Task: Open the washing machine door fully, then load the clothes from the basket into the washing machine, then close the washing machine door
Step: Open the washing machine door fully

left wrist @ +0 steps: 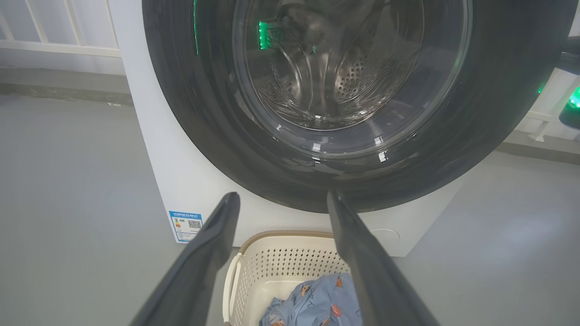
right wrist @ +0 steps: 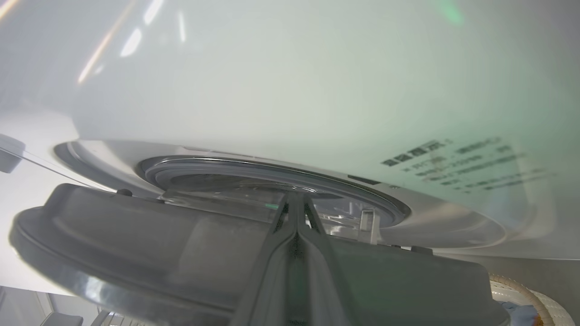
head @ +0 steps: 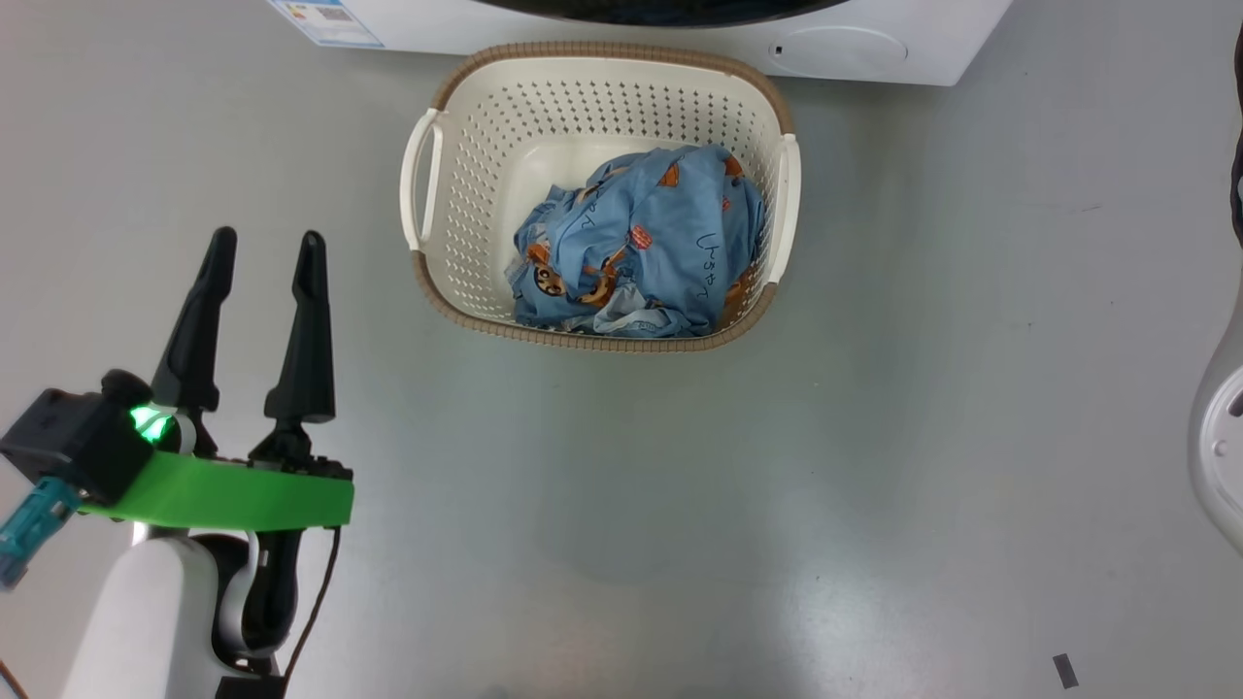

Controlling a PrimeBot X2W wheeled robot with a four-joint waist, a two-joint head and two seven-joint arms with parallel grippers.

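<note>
The basket (head: 456, 291) stands on the floor just before the washing machine (head: 583, 29), with the blue printed clothes (head: 641, 252) heaped in it. My left gripper (head: 267, 243) hovers open and empty to the left of the basket. In the left wrist view my left gripper (left wrist: 283, 195) points at the washing machine door (left wrist: 476, 149), above the basket (left wrist: 281, 267) and clothes (left wrist: 312, 303). In the right wrist view the washing machine door (right wrist: 136, 253) stands slightly ajar from the grey gasket (right wrist: 272, 170). My right gripper (right wrist: 294, 197) is shut, its tips at that gap, holding nothing I can see.
Grey floor lies open around the basket. A blue label (left wrist: 186, 225) and a round flap (left wrist: 385, 234) mark the machine's lower front. Part of my right arm (head: 1219, 437) shows at the right edge. A white railing (left wrist: 59, 27) runs behind the machine.
</note>
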